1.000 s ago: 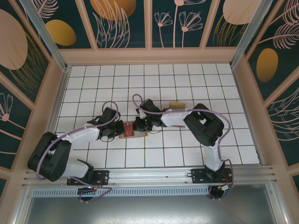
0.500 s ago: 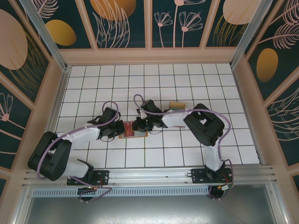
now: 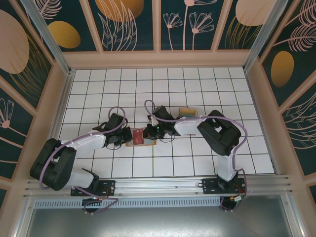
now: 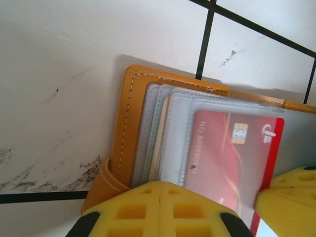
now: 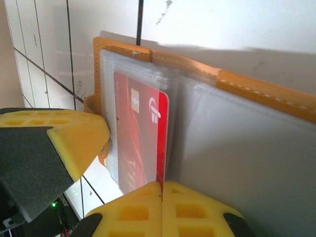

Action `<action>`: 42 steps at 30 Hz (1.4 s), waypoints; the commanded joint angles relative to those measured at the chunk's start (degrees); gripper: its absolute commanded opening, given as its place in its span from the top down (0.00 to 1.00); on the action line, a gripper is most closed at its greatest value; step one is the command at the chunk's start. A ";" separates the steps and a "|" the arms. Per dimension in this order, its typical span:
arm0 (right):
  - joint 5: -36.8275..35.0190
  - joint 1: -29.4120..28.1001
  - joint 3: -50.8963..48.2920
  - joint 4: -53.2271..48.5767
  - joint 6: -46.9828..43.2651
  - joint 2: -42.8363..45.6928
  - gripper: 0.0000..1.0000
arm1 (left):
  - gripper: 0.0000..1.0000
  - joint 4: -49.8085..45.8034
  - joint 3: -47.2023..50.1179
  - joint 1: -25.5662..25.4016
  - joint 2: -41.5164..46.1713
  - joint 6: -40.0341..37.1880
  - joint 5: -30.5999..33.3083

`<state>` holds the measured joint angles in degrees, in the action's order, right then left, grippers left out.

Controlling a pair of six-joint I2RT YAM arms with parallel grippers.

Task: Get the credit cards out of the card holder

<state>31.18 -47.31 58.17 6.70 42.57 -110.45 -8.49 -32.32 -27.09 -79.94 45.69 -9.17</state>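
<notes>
The orange-brown card holder (image 3: 144, 142) lies open on the white tiled table, its clear sleeves fanned out. A red credit card (image 4: 222, 148) with a chip sits in the top sleeve, its right edge poking out. My left gripper (image 4: 160, 188) is shut, its yellow tips pressing on the sleeves at the holder's (image 4: 126, 113) near edge by the tab. My right gripper (image 5: 161, 185) is shut on the exposed edge of the red card (image 5: 140, 133), at the fold of the holder (image 5: 256, 91). From above, both grippers meet over the holder, left (image 3: 124, 137) and right (image 3: 150, 132).
A small tan roll (image 3: 185, 110) lies on the tiles just behind the right forearm. Wooden-framed patterned walls close in the table on three sides. The arm bases and a metal rail run along the near edge.
The right wrist has shifted slightly to the right over the holder and its jaws have pinched back together. The left arm has not moved.
</notes>
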 commanded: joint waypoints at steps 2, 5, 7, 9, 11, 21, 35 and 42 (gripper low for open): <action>-0.46 1.32 -2.67 -0.35 -0.20 2.96 1.00 | 1.00 -3.64 0.76 0.11 -2.25 -0.07 0.86; -0.09 1.52 -2.84 0.16 -0.20 3.12 1.00 | 1.00 -3.47 0.63 0.11 -2.40 -0.07 0.73; 0.11 1.35 -2.37 0.42 -0.08 2.88 0.97 | 1.00 -3.46 0.50 0.15 -2.49 -0.16 0.62; 0.28 1.18 -1.74 0.53 -0.05 2.52 0.97 | 1.00 -3.50 0.49 0.15 -2.45 -0.16 0.56; 0.29 1.17 -1.47 0.56 -0.05 2.21 0.96 | 1.00 -3.55 0.45 0.11 -2.25 -0.24 0.49; 0.99 0.82 -0.71 1.30 0.41 1.46 0.81 | 1.00 -3.40 0.50 0.11 -2.21 -0.25 0.38; 2.05 -0.40 2.71 0.93 0.00 -0.99 0.80 | 1.00 -3.38 0.59 0.11 -2.05 -0.34 0.12; 1.43 -0.50 2.04 0.42 -0.04 -1.12 0.81 | 1.00 -3.38 0.72 0.11 -1.85 -0.34 0.07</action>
<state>32.21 -47.37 59.55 7.11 42.74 -110.85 -8.36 -32.58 -27.09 -80.20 45.67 -9.63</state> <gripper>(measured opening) 0.191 0.060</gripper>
